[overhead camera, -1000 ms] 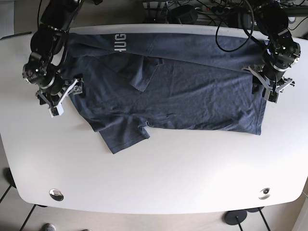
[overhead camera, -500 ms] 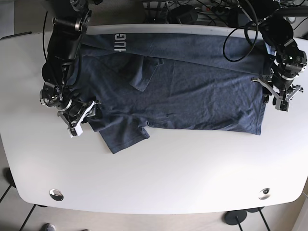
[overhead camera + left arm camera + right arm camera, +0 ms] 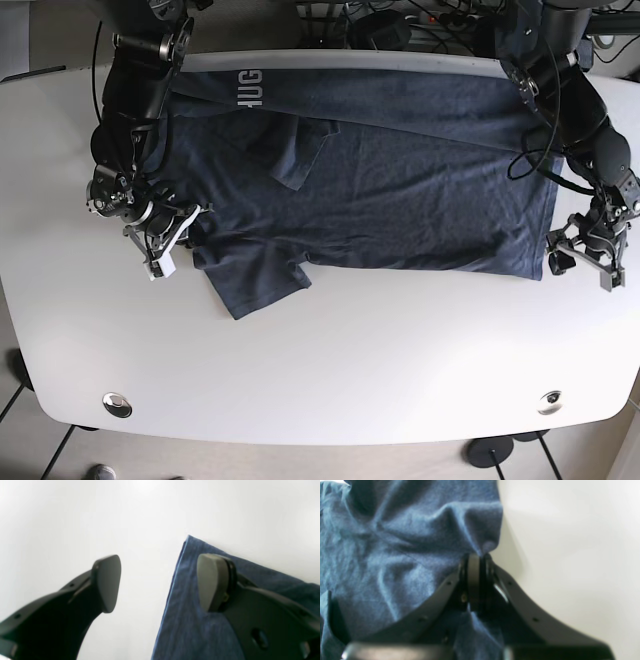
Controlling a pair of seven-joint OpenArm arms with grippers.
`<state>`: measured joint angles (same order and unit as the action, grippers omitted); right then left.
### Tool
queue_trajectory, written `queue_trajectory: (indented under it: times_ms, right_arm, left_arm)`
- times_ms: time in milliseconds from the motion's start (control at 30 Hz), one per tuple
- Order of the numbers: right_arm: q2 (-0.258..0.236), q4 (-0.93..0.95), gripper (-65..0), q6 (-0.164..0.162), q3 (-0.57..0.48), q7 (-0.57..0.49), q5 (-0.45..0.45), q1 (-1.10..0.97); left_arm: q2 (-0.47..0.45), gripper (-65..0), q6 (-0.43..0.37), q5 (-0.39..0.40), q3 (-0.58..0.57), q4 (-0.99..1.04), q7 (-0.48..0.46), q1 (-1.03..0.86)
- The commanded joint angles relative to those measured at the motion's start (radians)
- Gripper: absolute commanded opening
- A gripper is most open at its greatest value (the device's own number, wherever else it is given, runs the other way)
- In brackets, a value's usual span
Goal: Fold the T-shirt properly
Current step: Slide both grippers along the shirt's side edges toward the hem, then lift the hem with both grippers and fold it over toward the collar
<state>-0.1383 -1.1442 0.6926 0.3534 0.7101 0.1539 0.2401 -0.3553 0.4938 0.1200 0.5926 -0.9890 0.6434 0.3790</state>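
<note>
The dark navy T-shirt [image 3: 400, 190] lies spread across the white table, with a sleeve [image 3: 260, 285] sticking out at its near left. My right gripper [image 3: 170, 252] is at the shirt's left edge. In the right wrist view it [image 3: 476, 562] is shut on a puckered fold of the fabric [image 3: 395, 542]. My left gripper [image 3: 580, 268] hangs over the shirt's near right corner. In the left wrist view it [image 3: 157, 580] is open, with one pad [image 3: 210, 580] above the cloth corner [image 3: 190, 620] and the other pad [image 3: 107, 582] above bare table.
The white table [image 3: 350, 370] has two metal discs near its front corners [image 3: 118, 403] [image 3: 549, 402]. Cables and gear [image 3: 420, 25] crowd the back edge. White lettering [image 3: 248, 88] shows on the shirt near the far left.
My left gripper has moved toward the table's front along the shirt's right edge to its near corner. My right gripper came in from the left to the shirt's edge.
</note>
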Motion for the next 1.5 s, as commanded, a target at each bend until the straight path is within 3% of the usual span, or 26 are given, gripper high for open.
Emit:
queue_trajectory:
  times_ms: [33, 233, 333, 400, 467, 500, 600, 667, 833, 1133, 1267, 1500]
  right_arm:
    - [-0.005, -0.009, -62.8, 0.006, 0.0, 0.018, -0.015, 0.014]
    - [-0.002, -0.043, -62.8, 0.006, 0.002, 0.018, -0.015, 0.014]
    - [-0.002, -0.043, -62.8, 0.006, 0.003, 0.018, -0.015, 0.014]
    - [-0.002, -0.05, -62.8, 0.006, 0.003, 0.018, -0.014, 0.014]
    - [-0.002, -0.069, -62.8, 0.006, 0.003, 0.018, -0.014, 0.014]
    - [-0.002, -0.07, -62.9, 0.006, 0.003, 0.018, -0.014, 0.014]
    - [-0.002, -0.07, -62.9, 0.006, 0.002, 0.018, -0.014, 0.026]
    - [-0.002, -0.07, -63.1, 0.006, 0.005, 0.018, -0.014, 0.055]
    - [-0.01, -0.168, -63.1, 0.006, 0.032, 0.036, -0.017, 0.078]
    - [-0.002, -0.57, -63.1, 0.006, 0.089, 0.245, -0.014, -0.081]
    - [-0.002, -0.661, -63.1, 0.006, 0.092, 0.243, -0.014, -0.196]
    - [0.032, -0.678, -63.1, 0.006, 0.186, 0.24, -0.012, -0.327]
  left_arm:
    - [-0.034, -20.3, 0.004, 0.017, -0.078, 0.069, -0.053, 0.03]
    - [-0.029, -20.0, 0.007, 0.017, -0.128, 0.244, -0.107, 0.076]
    - [0.003, -21.5, 0.107, 0.011, -0.128, 0.312, -0.101, 0.084]
    - [0.012, -34.2, 0.122, 0.007, -0.13, 0.315, -0.102, 0.079]
    - [0.012, -56.8, 0.115, 0.007, -0.13, 0.316, -0.116, 0.077]
    - [0.012, -65.0, 0.111, 0.007, -0.13, 0.316, -0.129, 0.077]
    - [0.012, -65.0, 0.121, 0.017, -0.124, 0.292, -0.129, 0.077]
    - [0.012, -65.0, 0.168, 0.025, -0.104, 0.221, -0.126, 0.074]
    - [0.014, -65.0, 0.204, 0.071, -0.046, -0.034, 0.036, 0.01]
    - [0.014, -65.0, 0.204, 0.3, -0.039, -0.466, 0.253, -0.231]
    - [0.014, -65.0, 0.204, 0.344, -0.004, -0.538, 0.255, -0.352]
    - [0.014, -65.0, 0.204, 0.341, 0.034, -0.554, 0.255, -0.473]
